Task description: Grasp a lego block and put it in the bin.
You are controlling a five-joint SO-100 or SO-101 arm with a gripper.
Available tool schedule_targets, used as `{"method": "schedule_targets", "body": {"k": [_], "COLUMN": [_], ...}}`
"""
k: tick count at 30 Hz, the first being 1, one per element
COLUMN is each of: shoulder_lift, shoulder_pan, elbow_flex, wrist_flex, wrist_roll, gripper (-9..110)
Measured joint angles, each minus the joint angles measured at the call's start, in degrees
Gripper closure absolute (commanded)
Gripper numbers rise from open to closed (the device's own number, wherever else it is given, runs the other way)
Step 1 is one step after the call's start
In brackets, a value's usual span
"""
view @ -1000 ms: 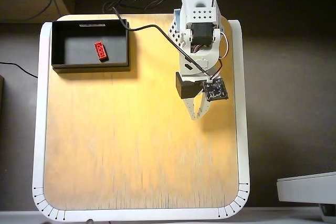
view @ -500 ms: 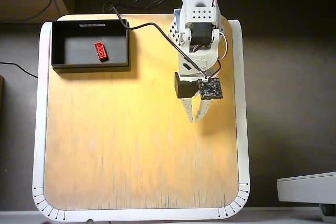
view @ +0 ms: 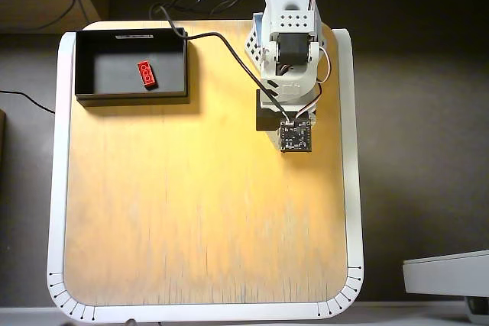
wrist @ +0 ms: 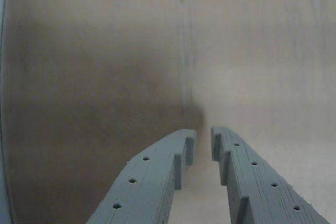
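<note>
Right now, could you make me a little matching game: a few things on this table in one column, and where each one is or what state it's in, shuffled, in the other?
Things:
1. lego block
2. bin
3. claw
4. circuit board

Places or states:
A. in the table's far left corner, overhead view
B. fingertips close together with nothing between them, over bare wood
C. lying on the bin's dark floor
D. on the arm, covering the claw in the overhead view

Pairs: 1-C, 2-A, 3-B, 4-D
</note>
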Motion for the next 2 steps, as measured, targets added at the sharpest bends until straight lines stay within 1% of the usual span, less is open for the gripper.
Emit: {"method": "schedule_targets", "body": {"k": [2], "shoulder_lift": [0.00], "shoulder_pan": [0.00], "elbow_flex": [0.00], "wrist_flex": [0.53], "wrist_roll": [-1.41], "gripper": [101]}}
